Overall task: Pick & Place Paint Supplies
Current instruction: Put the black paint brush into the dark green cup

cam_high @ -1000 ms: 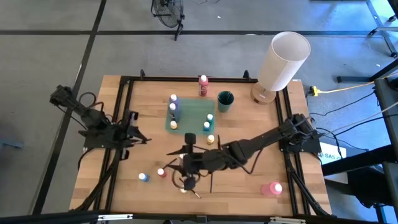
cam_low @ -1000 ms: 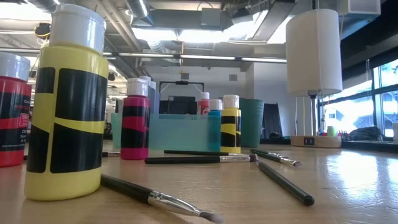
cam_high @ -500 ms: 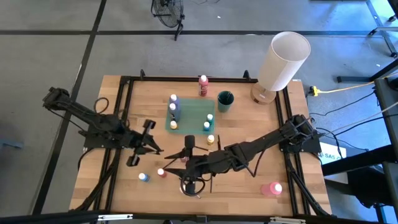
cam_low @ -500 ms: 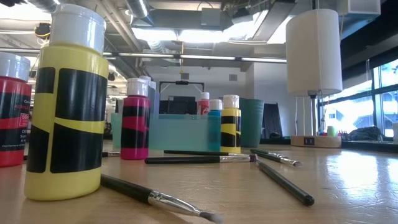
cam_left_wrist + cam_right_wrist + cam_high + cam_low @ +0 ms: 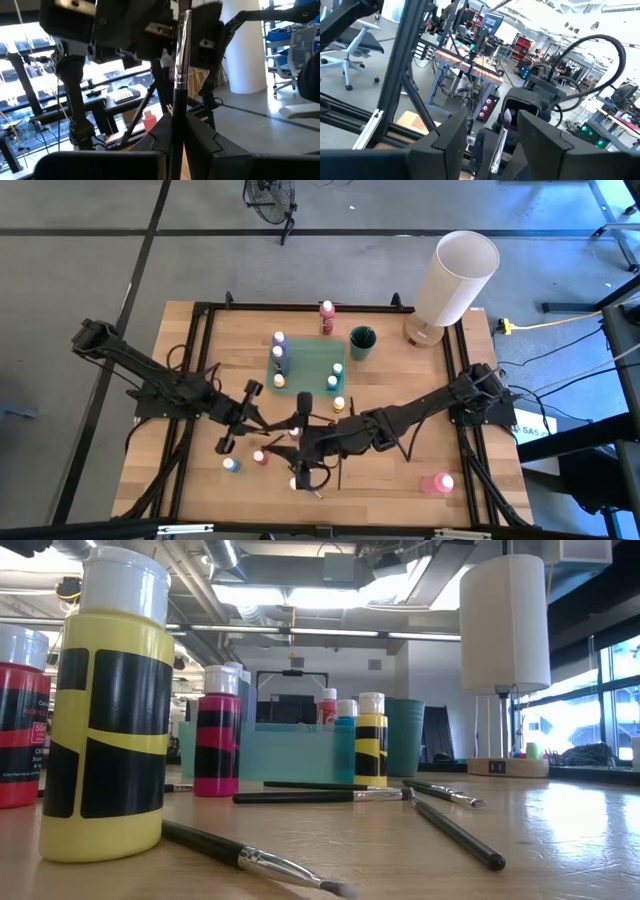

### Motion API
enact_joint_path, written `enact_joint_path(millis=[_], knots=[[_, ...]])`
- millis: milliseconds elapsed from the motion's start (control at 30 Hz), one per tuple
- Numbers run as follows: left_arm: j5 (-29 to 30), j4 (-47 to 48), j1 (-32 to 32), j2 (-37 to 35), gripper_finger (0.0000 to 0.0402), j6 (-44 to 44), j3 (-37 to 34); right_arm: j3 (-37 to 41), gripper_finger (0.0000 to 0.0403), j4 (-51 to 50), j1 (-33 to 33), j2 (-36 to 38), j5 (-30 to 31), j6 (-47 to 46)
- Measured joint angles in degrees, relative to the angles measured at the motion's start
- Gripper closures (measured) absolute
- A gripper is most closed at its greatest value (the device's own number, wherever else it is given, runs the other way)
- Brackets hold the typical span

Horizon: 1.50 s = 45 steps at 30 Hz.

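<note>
Over the middle of the table, my left gripper (image 5: 262,423) has swung in from the left edge and now meets my right gripper (image 5: 297,436) nose to nose. My left fingers are clenched on a thin dark-handled brush (image 5: 180,75), which stands up between them in the left wrist view, its metal ferrule catching the light. My right jaws stand apart, with the same brush's ferrule showing between them in the right wrist view; whether they touch it I cannot tell. I judge this to be a handover in mid-air, so the brush is not yet placed.

Below us, small bottles sit close by: a blue bottle (image 5: 231,465) and a red bottle (image 5: 260,457), with more brushes (image 5: 318,797) lying loose on the wood. Farther back, the teal tray (image 5: 312,360) holds several bottles already, beside the teal cup (image 5: 362,341) and the tall white cylinder (image 5: 457,277). Both arms crowd the same spot, so the bottles beneath could get knocked.
</note>
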<state>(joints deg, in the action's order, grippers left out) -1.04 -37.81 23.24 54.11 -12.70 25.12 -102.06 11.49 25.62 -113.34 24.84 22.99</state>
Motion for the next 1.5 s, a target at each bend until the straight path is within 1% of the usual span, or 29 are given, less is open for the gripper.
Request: enact_joint_path(millis=[100, 267, 333, 467, 533, 933, 1100, 1500], knots=[[0.04, -1.43, 0.00, -0.02, 0.0376, -1.30, 0.00, 0.00, 0.0227, -0.73, -0.76, 0.00, 0.01, -1.51], [0.05, -0.96, 0.00, 0.00, 0.0376, -2.49, 0.00, 0.00, 0.0227, -1.16, -2.26, 0.00, -0.06, -5.95], [0.09, -0.99, 0.00, 0.00, 0.0376, -2.39, 0.00, 0.00, 0.0227, -1.16, -2.74, 0.00, -1.62, -6.86], [1.47, -1.08, 0.00, 0.00, 0.0375, -2.98, 0.00, 0.00, 0.0227, -0.74, -3.50, 0.00, -7.48, -7.69], [1.84, -1.08, -0.21, 0.00, 0.0375, -3.57, 0.00, 0.00, 0.0227, -0.80, -3.75, 0.00, -8.87, -8.83], [1.13, -1.02, -3.41, 0.00, 0.0375, -3.96, 0.00, 0.00, 0.0230, -0.92, -4.99, 0.00, -9.01, -9.72], [0.08, -1.04, -3.54, 0.00, 0.0375, -3.96, 0.00, 0.00, 0.0261, -1.03, -5.06, 0.00, -9.01, -9.71], [-0.24, -1.02, -3.48, 0.00, 0.0375, -2.94, 0.00, 0.00, 0.0380, -2.50, -5.06, 0.00, -8.91, -10.18]])
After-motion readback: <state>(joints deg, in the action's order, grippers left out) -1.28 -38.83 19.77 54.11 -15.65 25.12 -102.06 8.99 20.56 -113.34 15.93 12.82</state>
